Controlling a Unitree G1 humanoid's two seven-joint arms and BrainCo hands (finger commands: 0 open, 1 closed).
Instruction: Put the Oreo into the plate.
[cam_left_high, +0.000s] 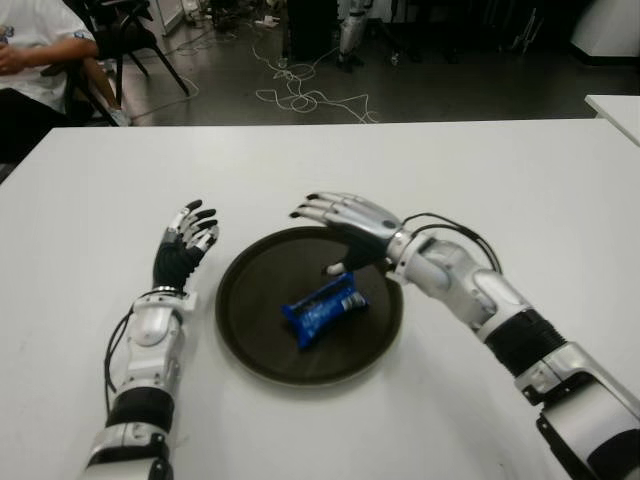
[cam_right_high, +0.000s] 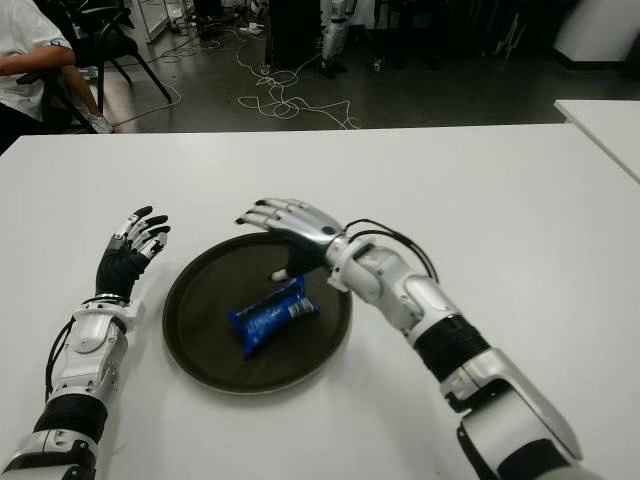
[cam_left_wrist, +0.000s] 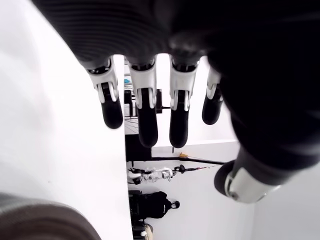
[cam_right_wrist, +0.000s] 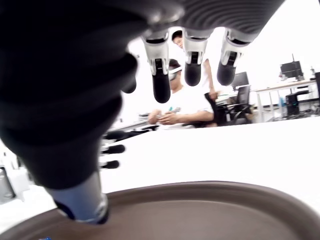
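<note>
A blue Oreo pack lies flat in the middle of the dark round plate on the white table. My right hand hovers above the plate's far right part, just beyond the pack, fingers spread and holding nothing; its wrist view shows the plate's rim beneath the extended fingers. My left hand shows left of the plate, fingers extended, with nothing in it.
A seated person is beyond the table's far left corner, near a chair. Cables lie on the floor behind the table. Another white table edge shows at the far right.
</note>
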